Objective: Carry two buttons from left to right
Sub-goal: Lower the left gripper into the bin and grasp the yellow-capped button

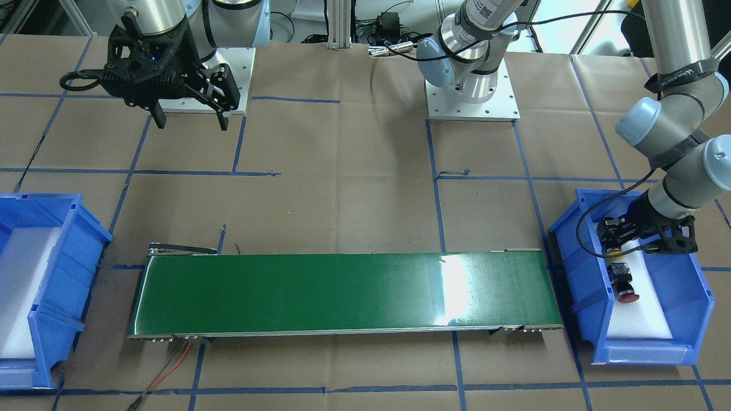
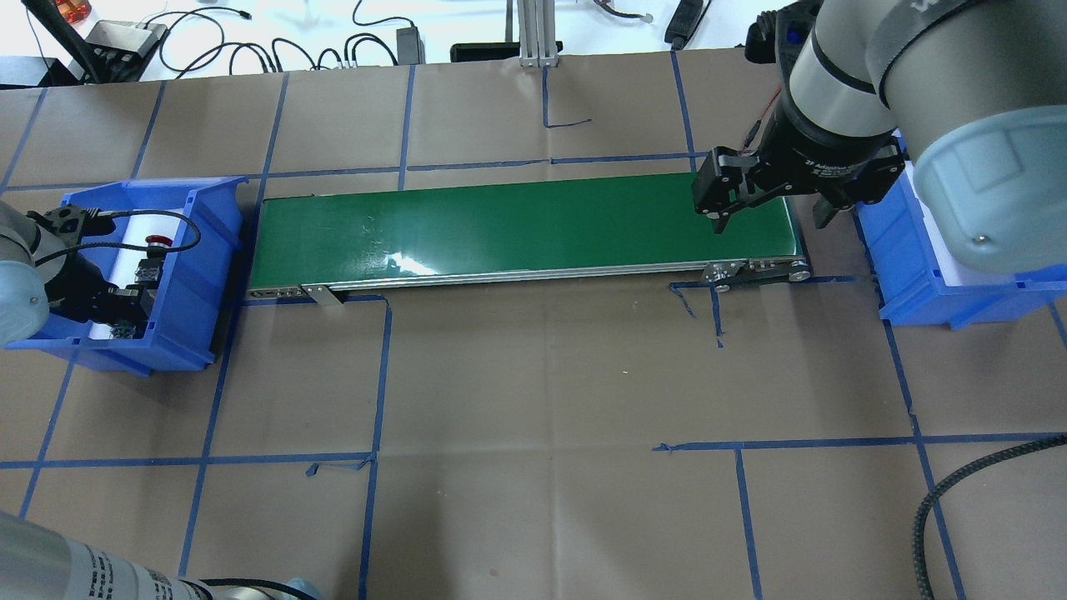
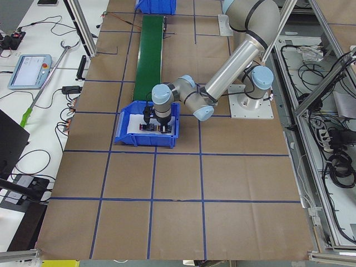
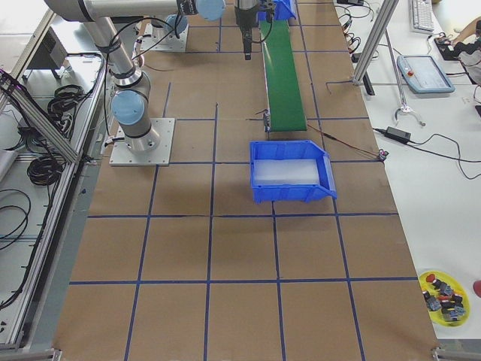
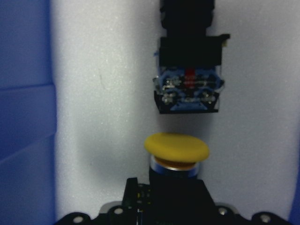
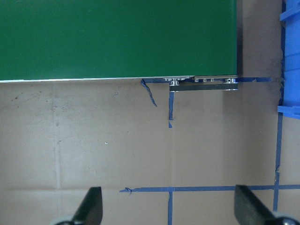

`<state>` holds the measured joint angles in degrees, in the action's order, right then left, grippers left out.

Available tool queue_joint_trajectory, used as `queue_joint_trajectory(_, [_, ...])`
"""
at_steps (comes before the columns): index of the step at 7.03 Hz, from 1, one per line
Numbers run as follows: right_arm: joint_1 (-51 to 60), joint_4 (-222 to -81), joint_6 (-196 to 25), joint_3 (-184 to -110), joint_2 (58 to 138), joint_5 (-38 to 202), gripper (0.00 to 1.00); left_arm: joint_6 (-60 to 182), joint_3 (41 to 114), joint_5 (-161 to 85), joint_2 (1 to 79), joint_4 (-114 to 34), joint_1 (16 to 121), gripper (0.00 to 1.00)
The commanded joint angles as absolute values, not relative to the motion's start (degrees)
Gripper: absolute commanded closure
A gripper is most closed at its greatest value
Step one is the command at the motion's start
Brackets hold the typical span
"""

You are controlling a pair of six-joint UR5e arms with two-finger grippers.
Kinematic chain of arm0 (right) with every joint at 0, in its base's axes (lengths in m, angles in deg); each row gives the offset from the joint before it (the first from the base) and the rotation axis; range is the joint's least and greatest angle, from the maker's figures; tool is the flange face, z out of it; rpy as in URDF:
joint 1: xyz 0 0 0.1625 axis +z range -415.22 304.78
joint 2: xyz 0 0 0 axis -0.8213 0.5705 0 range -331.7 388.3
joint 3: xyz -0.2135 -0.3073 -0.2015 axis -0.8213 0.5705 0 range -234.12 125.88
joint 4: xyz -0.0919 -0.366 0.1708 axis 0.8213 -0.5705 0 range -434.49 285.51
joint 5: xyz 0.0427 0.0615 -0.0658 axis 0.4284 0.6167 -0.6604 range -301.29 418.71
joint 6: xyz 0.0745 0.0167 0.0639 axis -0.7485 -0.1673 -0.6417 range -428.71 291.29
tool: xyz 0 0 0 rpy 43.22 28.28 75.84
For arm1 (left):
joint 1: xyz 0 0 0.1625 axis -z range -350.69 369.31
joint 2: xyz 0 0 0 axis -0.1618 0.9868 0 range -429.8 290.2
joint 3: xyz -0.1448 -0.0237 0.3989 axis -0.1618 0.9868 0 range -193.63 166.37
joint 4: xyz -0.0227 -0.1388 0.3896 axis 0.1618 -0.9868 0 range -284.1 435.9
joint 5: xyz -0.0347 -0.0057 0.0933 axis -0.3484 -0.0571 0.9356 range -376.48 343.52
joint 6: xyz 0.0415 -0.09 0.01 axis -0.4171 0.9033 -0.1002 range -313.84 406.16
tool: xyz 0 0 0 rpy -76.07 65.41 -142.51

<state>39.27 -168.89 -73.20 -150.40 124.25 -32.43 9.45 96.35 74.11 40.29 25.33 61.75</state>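
The yellow button [image 5: 176,147] lies in the blue bin [image 1: 577,274] on my left, its black collar and body between the closed-in fingers of my left gripper [image 1: 614,244], which is shut on it low over the white foam. The red button [image 1: 626,287] lies just beyond it on the foam, its clear and grey rear block [image 5: 187,91] facing the yellow cap. Its red cap also shows in the overhead view [image 2: 156,242]. My right gripper [image 2: 768,221] hangs open and empty above the table by the belt's right end; the right wrist view shows its gripper [image 6: 171,208] with the fingers wide apart.
A green conveyor belt [image 2: 525,225] runs between the two bins. The second blue bin [image 2: 900,250], lined with white foam, stands at my right and holds nothing that I can see. Blue tape lines cross the brown table. A yellow dish of parts [image 4: 443,297] sits far off.
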Motion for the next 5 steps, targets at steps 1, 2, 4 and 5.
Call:
queue_joint_trajectory(1, [39.27,-168.88,-73.20,-150.36,124.10,-32.52,0.00,9.07,94.58,73.87,37.18,23.79,62.30,0.95])
queue_joint_trajectory(2, [39.27,-168.88,-73.11,-150.27,124.01,-32.52,0.00,8.80,92.22,73.95,34.73,18.21,62.31,0.95])
queue_joint_trajectory(4, [39.27,-169.23,-73.11,-150.36,123.84,-32.43,0.00,8.89,84.94,74.13,33.21,8.18,62.22,0.95])
queue_joint_trajectory(5, [39.27,-169.50,-73.20,-150.27,123.75,-32.43,0.00,9.24,81.59,74.04,33.99,5.53,62.65,0.95])
